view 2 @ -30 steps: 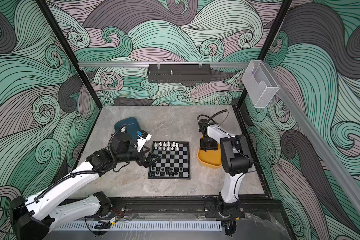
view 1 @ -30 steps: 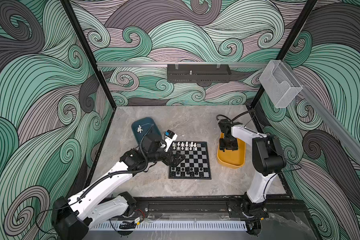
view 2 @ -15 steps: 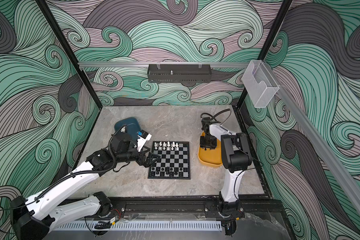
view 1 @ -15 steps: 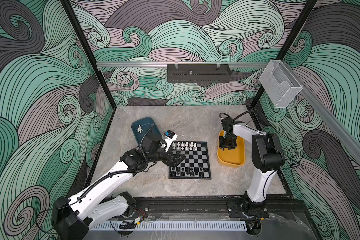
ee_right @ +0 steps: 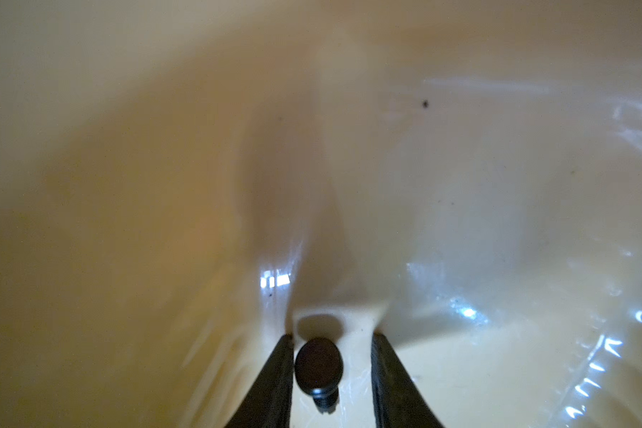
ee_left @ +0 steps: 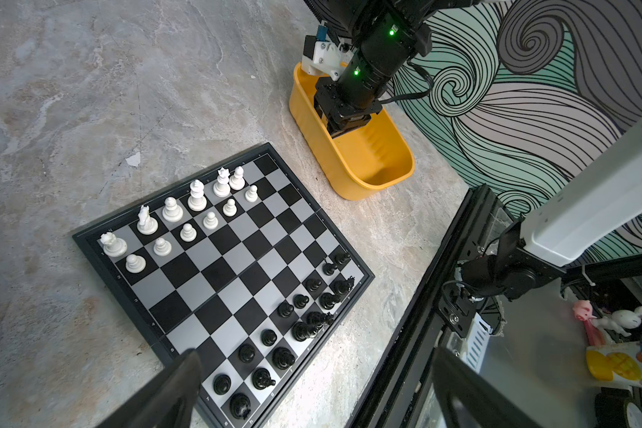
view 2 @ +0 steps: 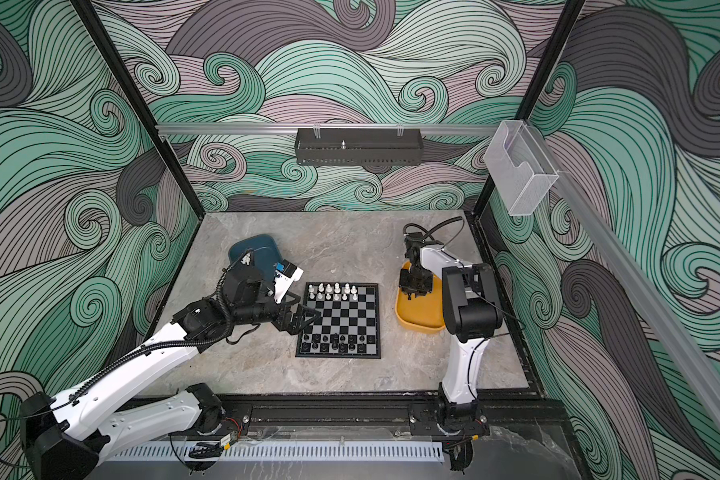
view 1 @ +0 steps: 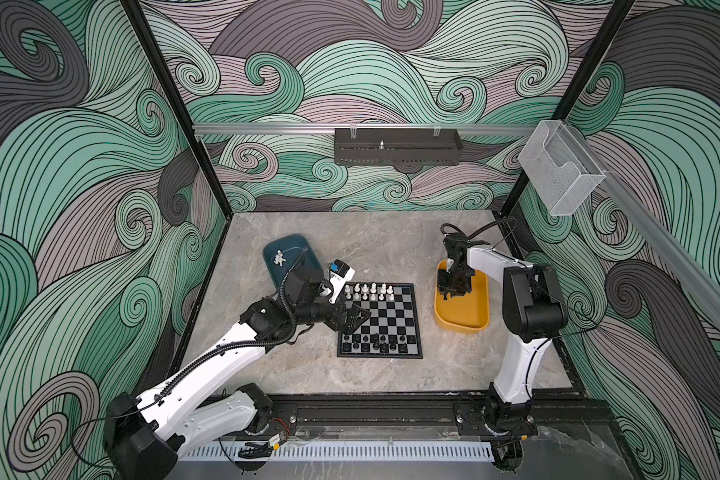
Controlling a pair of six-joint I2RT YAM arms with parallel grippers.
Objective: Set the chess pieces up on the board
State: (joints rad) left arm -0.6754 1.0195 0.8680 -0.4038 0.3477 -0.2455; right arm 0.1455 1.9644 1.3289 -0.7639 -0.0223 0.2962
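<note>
At the far left the teal tray (view 1: 267, 259) has a few small white pieces (view 1: 279, 259) lying in it. My left gripper (view 1: 356, 318) hangs over the left edge of the board (view 1: 391, 318), its jaws spread wide and holding nothing. On the board the white chessmen (view 1: 368, 291) fill most of the far two rows and the black chessmen (view 1: 375, 341) most of the near two. Both sides have gaps toward the right-hand files.

The next move turns on what is inside the yellow tray (view 1: 462, 326), to the right of the board. My right gripper (ee_right: 332, 337) is down in it, tips at the floor, straddling a single black piece (ee_right: 317, 365). The piece lies toppled, its round base showing as a disc. I judge that its long axis runs along the slot between the fingers rather than across it. It sits off-centre: one finger (ee_right: 278, 370) is touching or just beside it, and the other finger (ee_right: 390, 370) stands apart with bare yellow floor between. So the jaws are only partly apart and not clamped. I can't tell which kind of piece it is.

The right arm is plainly the nearer one; the left is well apart, across the board.
</note>
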